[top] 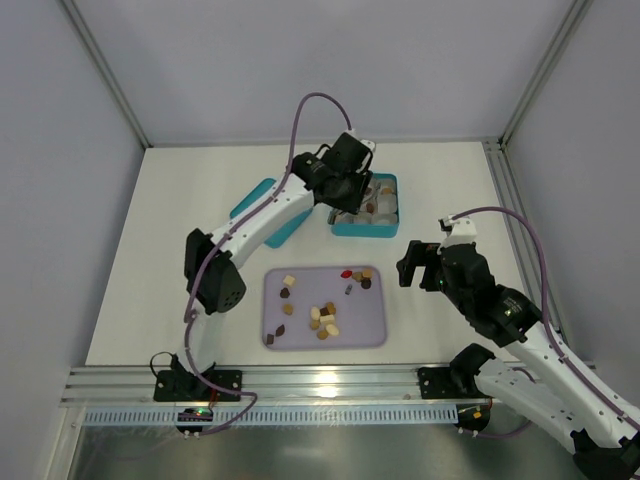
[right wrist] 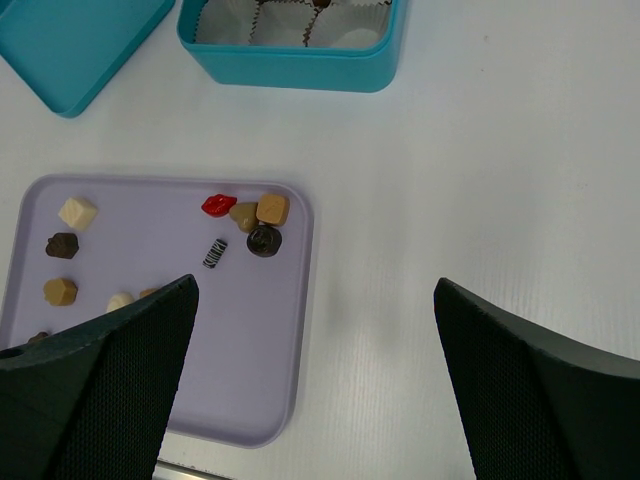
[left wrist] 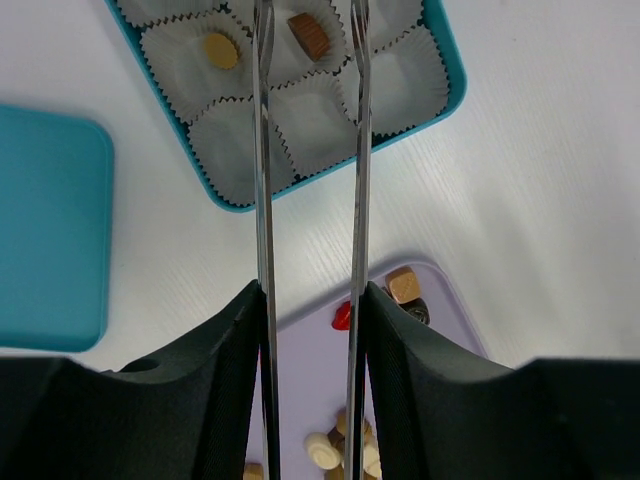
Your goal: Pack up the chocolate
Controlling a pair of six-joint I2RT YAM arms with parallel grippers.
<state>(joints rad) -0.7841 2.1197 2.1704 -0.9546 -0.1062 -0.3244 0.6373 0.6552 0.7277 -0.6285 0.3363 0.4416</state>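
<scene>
Black ribbed fingers [right wrist: 110, 380] of the right hand [right wrist: 315, 290] spread wide and empty at the bottom of the frame, above the white worktop [right wrist: 500, 180] beside a lilac rectangular plastic tray [right wrist: 250, 390]. Most of the chocolate [right wrist: 272, 209], in brown, tan, cream and red pieces, lies scattered on that tray. At upper centre the left hand [top: 352, 190] hangs over a teal rectangular box [left wrist: 452, 85] of white crinkled paper cups [left wrist: 310, 120], its thin metal blades [left wrist: 263, 150] apart; two pieces sit in cups. A teal lid [left wrist: 50, 230] lies left of the box.

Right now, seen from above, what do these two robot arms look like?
The left arm and right arm have white shells with black joints, and a purple cable loops along each. The left gripper has black textured mounts carrying two long thin metal prongs; the right gripper has broad black ribbed fingers.
</scene>
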